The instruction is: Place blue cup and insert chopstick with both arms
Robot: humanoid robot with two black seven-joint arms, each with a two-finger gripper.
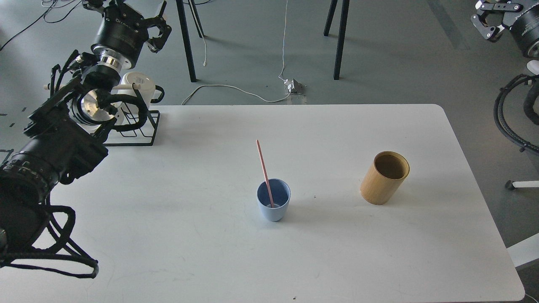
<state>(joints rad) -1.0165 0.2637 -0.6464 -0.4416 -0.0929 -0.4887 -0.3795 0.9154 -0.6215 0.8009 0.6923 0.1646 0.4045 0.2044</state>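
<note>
The blue cup [273, 207] stands upright near the middle of the white table [177, 235]. The pink chopstick [264, 170] stands inside it, leaning up and to the left. My left gripper [126, 13] is raised at the far top left, beyond the table's back left corner, with its fingers spread and empty. My right gripper [490, 19] is high at the top right corner, off the table, partly cut by the view's edge; its fingers look apart and hold nothing. Both grippers are far from the cup.
A tan bamboo cylinder [384, 179] stands upright right of the cup. A black wire rack [141, 126] with a white mug [139, 82] sits at the table's back left, behind my left arm. Black chair legs [340, 38] and a white cable [236, 88] are on the floor behind.
</note>
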